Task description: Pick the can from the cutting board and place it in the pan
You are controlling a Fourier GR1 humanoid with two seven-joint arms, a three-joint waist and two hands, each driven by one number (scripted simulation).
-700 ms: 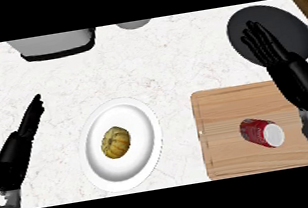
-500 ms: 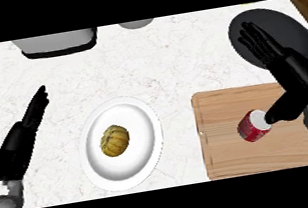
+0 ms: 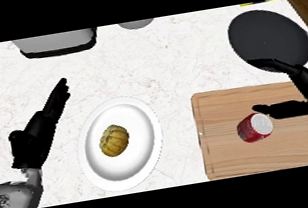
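My right hand (image 3: 305, 87), fingers spread, hovers at the frame's right just beside the red can (image 3: 255, 127) lying on the cutting board (image 3: 269, 153); my left hand (image 3: 40, 129) rests open at left.

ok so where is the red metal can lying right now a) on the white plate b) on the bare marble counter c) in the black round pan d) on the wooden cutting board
d: the red metal can lies on its side on the wooden cutting board, beside the right hand, with the black round pan holding nothing.
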